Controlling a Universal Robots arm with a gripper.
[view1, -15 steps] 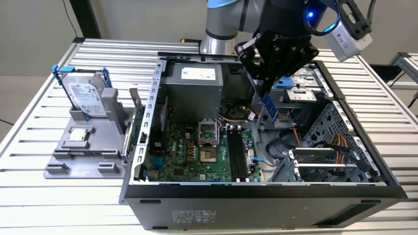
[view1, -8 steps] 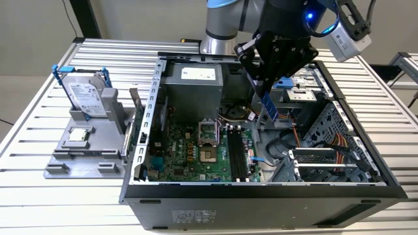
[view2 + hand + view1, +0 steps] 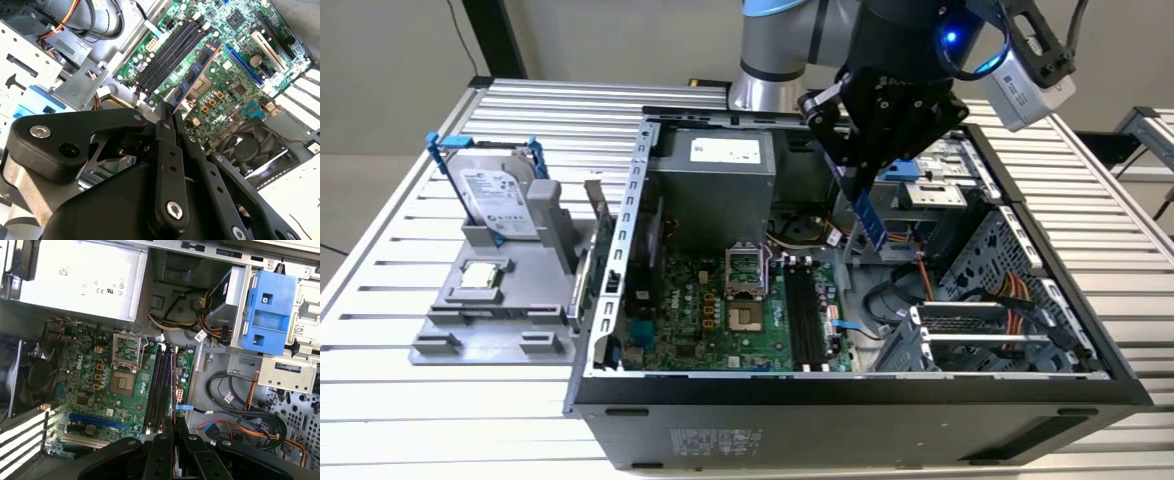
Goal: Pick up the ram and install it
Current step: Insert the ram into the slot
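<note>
From my exterior view, the arm's black body hides the middle of the ram [image 3: 866,215], so I see only its upper end and its lower blue part hanging down. The pincer [image 3: 861,180] is pinching the ram, which sticks out from between the fingertips [image 3: 164,116] over the motherboard [image 3: 225,75]. In the first wrist view the ram is hard to make out. It hangs inside the open computer case [image 3: 620,250], above the black memory slots [image 3: 159,390], not yet seated. The power supply [image 3: 714,175] and the drive cage [image 3: 987,290] stand close on 2 sides.
</note>
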